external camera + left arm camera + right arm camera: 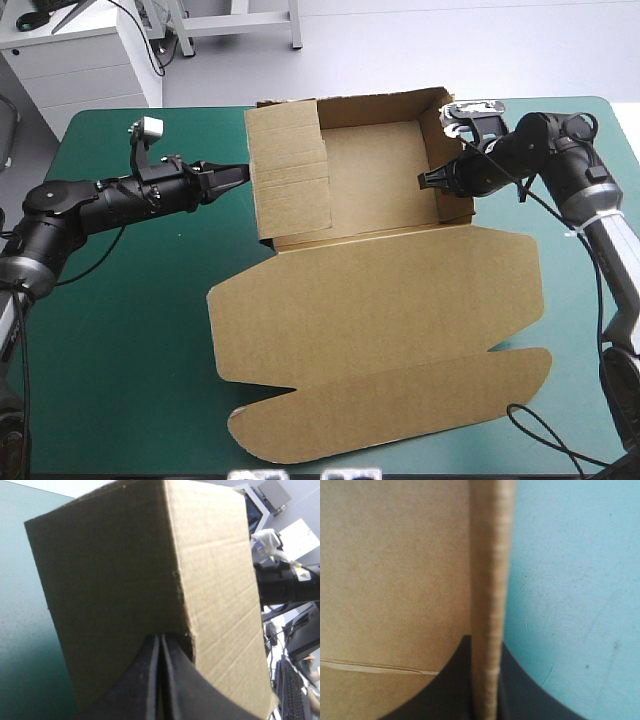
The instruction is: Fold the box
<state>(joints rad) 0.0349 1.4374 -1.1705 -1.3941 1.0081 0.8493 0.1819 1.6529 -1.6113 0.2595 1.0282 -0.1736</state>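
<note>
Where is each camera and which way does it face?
High view: above and behind the robot, facing forward and down on the teal-green table cover and brown cardboard box; both arms show.
Left wrist view: above that wrist, looking along the left gripper, jaws shut against the box's left wall.
Right wrist view: above that wrist, looking along the right gripper, jaws clamping the box's right wall.
Shared: all show the box; high and left wrist views, the right arm.

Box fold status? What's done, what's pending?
Done: the box is a tray, with left, far and right walls up. In hand: right tool clamps the right wall; left tool, shut, touches the left wall from outside. Left: the lid lies flat, its flap untucked.
</note>
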